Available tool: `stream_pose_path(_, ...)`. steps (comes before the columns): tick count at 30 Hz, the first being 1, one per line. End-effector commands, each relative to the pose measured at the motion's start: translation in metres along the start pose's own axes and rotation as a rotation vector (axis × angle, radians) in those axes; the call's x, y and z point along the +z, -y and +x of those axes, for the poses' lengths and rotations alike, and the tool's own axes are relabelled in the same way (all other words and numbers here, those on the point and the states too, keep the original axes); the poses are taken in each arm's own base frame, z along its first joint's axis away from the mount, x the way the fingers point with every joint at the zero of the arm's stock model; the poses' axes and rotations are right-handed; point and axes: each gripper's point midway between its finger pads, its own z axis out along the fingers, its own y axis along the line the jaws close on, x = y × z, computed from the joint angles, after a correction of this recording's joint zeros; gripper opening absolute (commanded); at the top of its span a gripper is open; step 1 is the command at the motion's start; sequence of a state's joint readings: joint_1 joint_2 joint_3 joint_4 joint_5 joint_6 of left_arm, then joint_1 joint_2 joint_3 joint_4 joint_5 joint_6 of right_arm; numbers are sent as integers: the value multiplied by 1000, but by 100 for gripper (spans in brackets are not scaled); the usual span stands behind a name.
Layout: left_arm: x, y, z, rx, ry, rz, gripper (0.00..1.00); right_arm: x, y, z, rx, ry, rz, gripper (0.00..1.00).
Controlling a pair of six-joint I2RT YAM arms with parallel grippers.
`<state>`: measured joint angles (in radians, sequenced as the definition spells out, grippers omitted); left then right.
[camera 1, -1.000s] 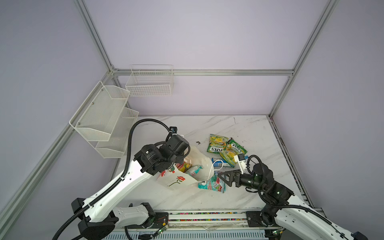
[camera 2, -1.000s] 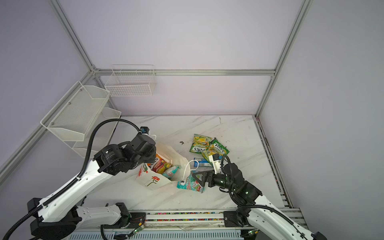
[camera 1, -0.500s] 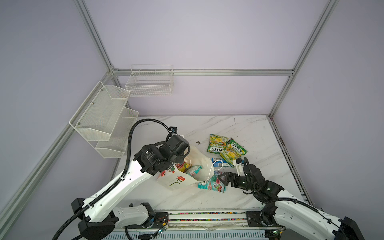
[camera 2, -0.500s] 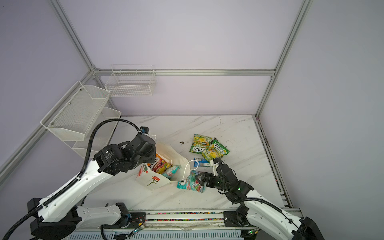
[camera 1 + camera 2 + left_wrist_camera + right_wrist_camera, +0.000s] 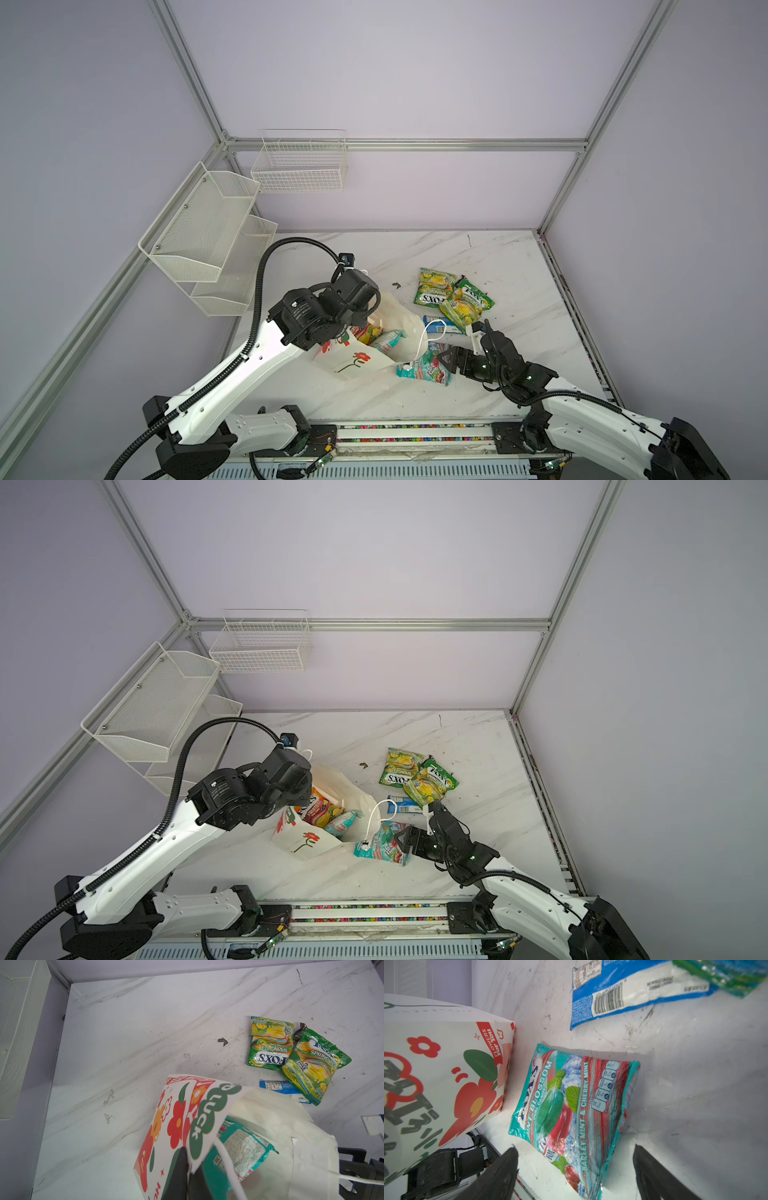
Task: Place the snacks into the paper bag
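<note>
The white paper bag (image 5: pixel 361 361) with red flowers leans on the marble table, mouth open. My left gripper (image 5: pixel 188 1165) is shut on its rim. An orange-pink packet (image 5: pixel 318 808) and a teal packet (image 5: pixel 343 823) lie inside the bag. Another teal candy packet (image 5: pixel 571 1105) lies flat beside the bag, and my right gripper (image 5: pixel 574 1147) stands open astride its near end, fingers apart from it. In both top views two green-yellow packets (image 5: pixel 434 286) (image 5: pixel 465 305) and a blue bar wrapper (image 5: pixel 440 326) lie further back.
White wire baskets (image 5: pixel 299 166) and mesh shelves (image 5: pixel 208 232) hang on the back and left walls. A small dark scrap (image 5: pixel 396 285) lies on the table behind the bag. The bag's cord handle (image 5: pixel 428 336) loops over near the right gripper. The front rail (image 5: pixel 415 432) borders the table.
My right arm has dropped lower and reached toward the teal packet beside the bag, with its jaws now around the packet's end. The left arm and bag have stayed put.
</note>
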<state>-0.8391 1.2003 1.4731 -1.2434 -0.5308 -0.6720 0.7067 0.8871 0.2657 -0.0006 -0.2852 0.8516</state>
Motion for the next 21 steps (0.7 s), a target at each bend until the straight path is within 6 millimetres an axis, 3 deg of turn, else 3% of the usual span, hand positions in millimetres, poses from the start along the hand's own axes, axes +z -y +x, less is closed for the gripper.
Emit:
stream_pose_path(1, -11, 0, -19, -71, 82, 23, 0, 5, -3, 1, 22, -5, -35, 84)
stream_pose_path(13, -9, -1, -17, -69, 76, 22, 0, 19, 8, 6, 36, -29, -14, 75)
stream_pose_path(21, -11, -3, -16, -72, 80, 24, 0, 28, 10, 7, 42, -44, -10, 52)
